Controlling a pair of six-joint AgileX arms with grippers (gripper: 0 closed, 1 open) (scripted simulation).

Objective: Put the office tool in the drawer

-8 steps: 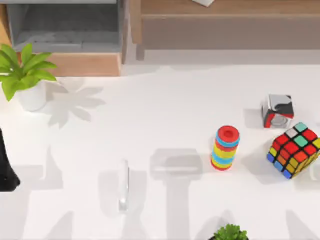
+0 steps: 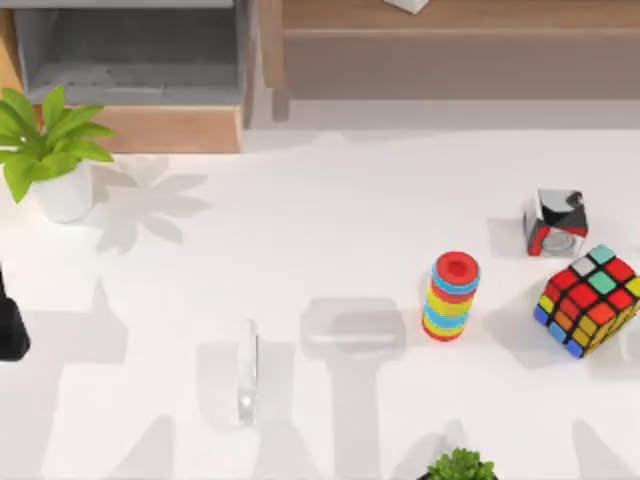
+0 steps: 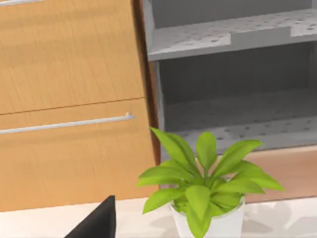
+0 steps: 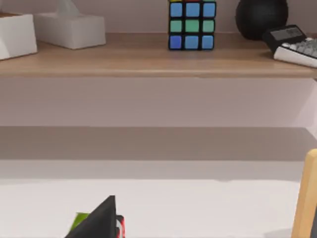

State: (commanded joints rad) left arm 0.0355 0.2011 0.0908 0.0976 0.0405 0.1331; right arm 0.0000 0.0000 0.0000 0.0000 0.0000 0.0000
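Top view: slim, nearly transparent glassy bar with rounded ends [image 2: 247, 372], the office tool, lies lengthwise on the white tabletop [image 2: 330, 220] near the front edge, left of centre, untouched. Grey-lined cabinet compartment with light tan wood base [image 2: 130, 65] sits open at the back-left corner. Left arm [image 2: 10, 330] is a dark shape at the left edge; can't tell if its fingers are apart or together. Grey shadow is just right of the bar, the coloured ring stack [image 2: 451, 296] further right.

Left wrist view: green potted plant [image 3: 205, 183] stands in front of the cabinet's grey interior [image 3: 233, 74].

Right wrist view: brown wooden shelf [image 4: 148, 57] with a colour cube [image 4: 192, 25]; right finger state not readable.

Judgement: reach phase. Approach from above, pinch across the bar's narrow width at mid-length, then route around the plant.
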